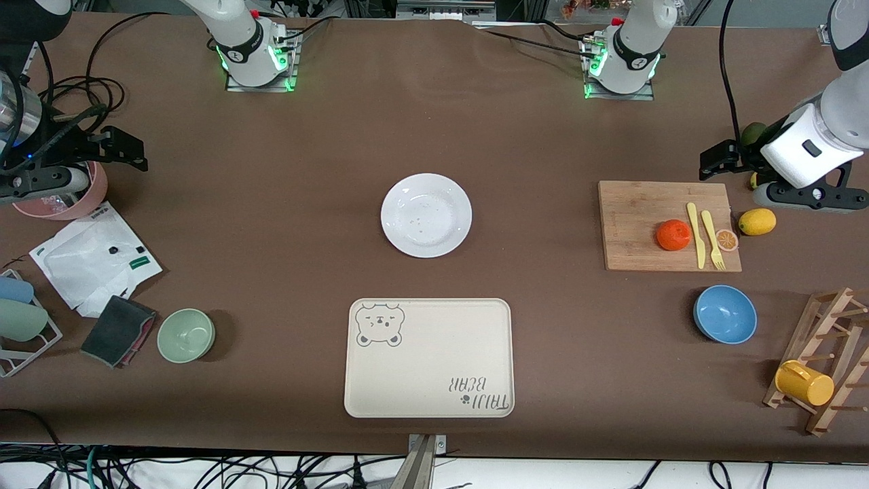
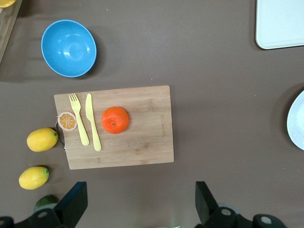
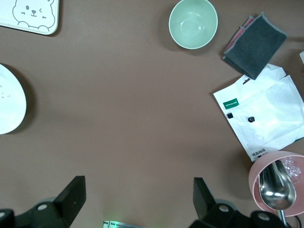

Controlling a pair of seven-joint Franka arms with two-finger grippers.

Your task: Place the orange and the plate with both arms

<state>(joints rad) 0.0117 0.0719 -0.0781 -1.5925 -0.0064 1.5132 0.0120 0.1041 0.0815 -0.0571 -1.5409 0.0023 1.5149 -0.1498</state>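
**Both arms waiting wide, orange and plate untouched**

The left gripper (image 2: 137, 209) is hanging with its jaws spread wide and gripping nothing, high over the left arm's end of the table beside the cutting board (image 1: 638, 210); its black fingers (image 2: 71, 202) are framing bare brown table in the left wrist view. The right gripper (image 3: 137, 206) is likewise standing released and empty, over the right arm's end near a pink cup (image 3: 278, 183) holding a metal spoon. Both arms appear to be waiting at the table's ends, probably so each can take the thing closest to it.

The orange (image 1: 673, 235) is sitting on the pale wooden board, small, round and dimpled, just beside a yellow plastic knife (image 1: 695, 234) and fork (image 1: 712, 239); being round it could roll if nudged off-centre. The plate (image 1: 426, 214) is lying flat mid-table, glossy white, shallow, with a raised rim and a few specks; its low, slick edge will likely need a careful pinch. Nearer the front camera than the plate, a beige bear-print tray (image 1: 434, 380) is lying empty. Two lemons (image 2: 42, 139) are resting beside the board, and a blue bowl (image 1: 725, 314) is sitting nearer the camera.
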